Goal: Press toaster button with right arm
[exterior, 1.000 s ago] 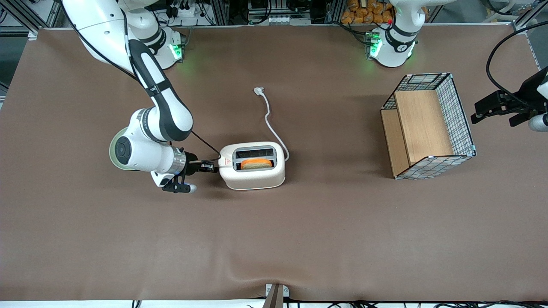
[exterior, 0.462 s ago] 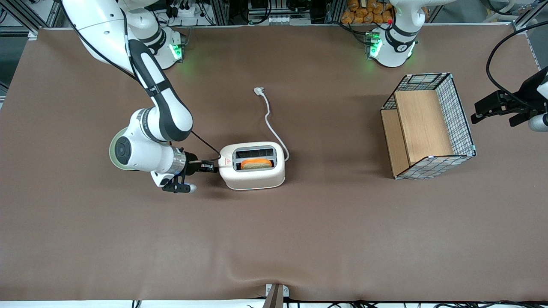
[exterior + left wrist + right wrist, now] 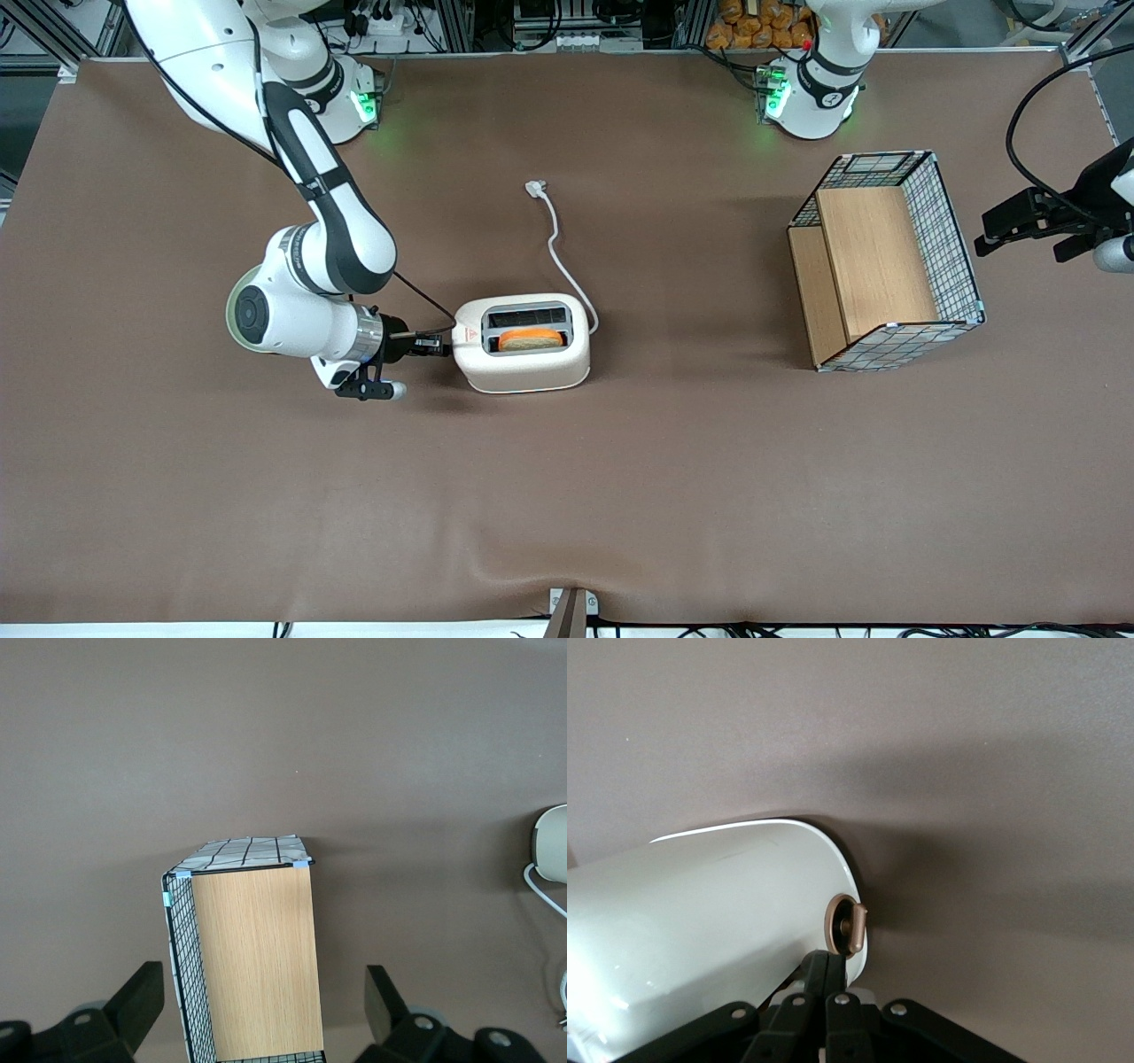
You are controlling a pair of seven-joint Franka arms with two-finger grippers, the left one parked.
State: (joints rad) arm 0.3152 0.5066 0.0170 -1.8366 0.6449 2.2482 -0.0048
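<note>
With its fingers pressed together, the gripper (image 3: 826, 985) sits against the toaster (image 3: 523, 342) just beside the toaster button (image 3: 851, 926), a small stiff knob on a light, smooth body likely to slide, so press the knob squarely.

A robotics lab: brown-covered table (image 3: 620, 496), aluminium framing (image 3: 461, 22), tangled cables (image 3: 390, 22)

The right arm (image 3: 292, 159) reached down from its base toward the front camera, bent sharply at the elbow, and laid its forearm nearly level over the bench. Its silver wrist ring (image 3: 369, 334) pointed toward three o'clock in the front view. The claw (image 3: 436, 344) stood low at the wrist's end, its two fingers (image 3: 824, 979) pressed together, tips pointing ahead.
</note>
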